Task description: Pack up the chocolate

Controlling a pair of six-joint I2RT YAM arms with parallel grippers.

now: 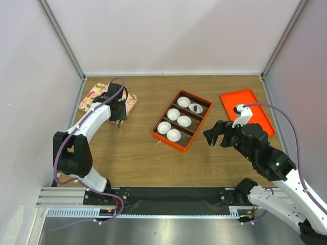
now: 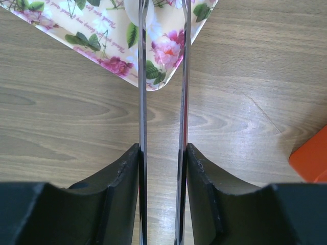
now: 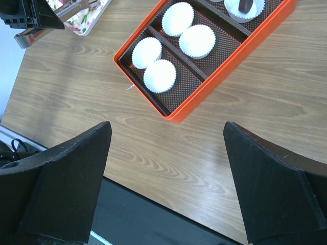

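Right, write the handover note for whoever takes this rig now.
Left gripper: fingers shut on thin metal tongs, which reach over the floral tray.
Right gripper: open, empty, above the wooden table beside the orange divided box.
Done: one dark chocolate piece sits in a far white paper cup.
To do: five white cups look empty; other chocolate is not visible from here.
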